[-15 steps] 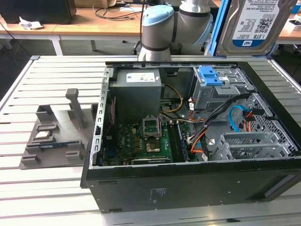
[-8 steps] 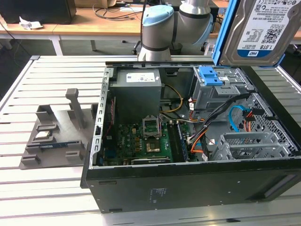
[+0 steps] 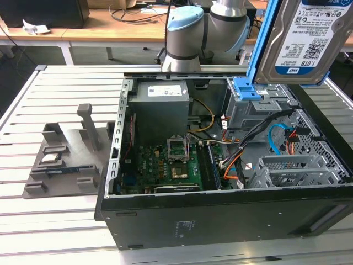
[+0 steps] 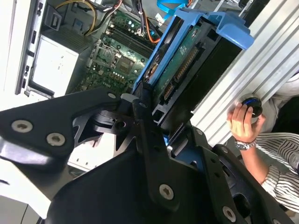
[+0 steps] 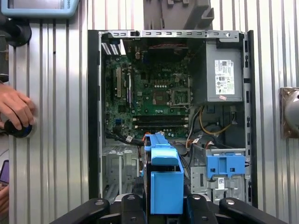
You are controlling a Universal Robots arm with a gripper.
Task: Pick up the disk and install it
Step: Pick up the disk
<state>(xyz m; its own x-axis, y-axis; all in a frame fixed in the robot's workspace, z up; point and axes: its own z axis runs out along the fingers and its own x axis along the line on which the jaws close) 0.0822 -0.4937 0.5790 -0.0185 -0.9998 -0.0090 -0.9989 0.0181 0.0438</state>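
Observation:
The disk (image 3: 298,38), a silver-grey drive with a white-and-blue label in a bright blue bracket, hangs in the air above the far right corner of the open computer case (image 3: 220,221). In the second wrist view my gripper (image 4: 161,119) is shut on the disk (image 4: 187,60), its black fingers (image 4: 142,100) clamping the blue bracket. In the first wrist view the disk (image 5: 166,182) stands edge-on between the gripper (image 5: 166,207) fingers, above the case's drive bay area. A blue latch piece (image 5: 225,165) sits on the bay beside it.
Inside the case lie the motherboard (image 3: 176,163), a grey power supply box (image 3: 161,105) and loose cables (image 3: 276,135). A grey fixture (image 3: 66,154) stands at the exterior view's left. A person's hand (image 5: 14,109) rests on a black knob beside the case.

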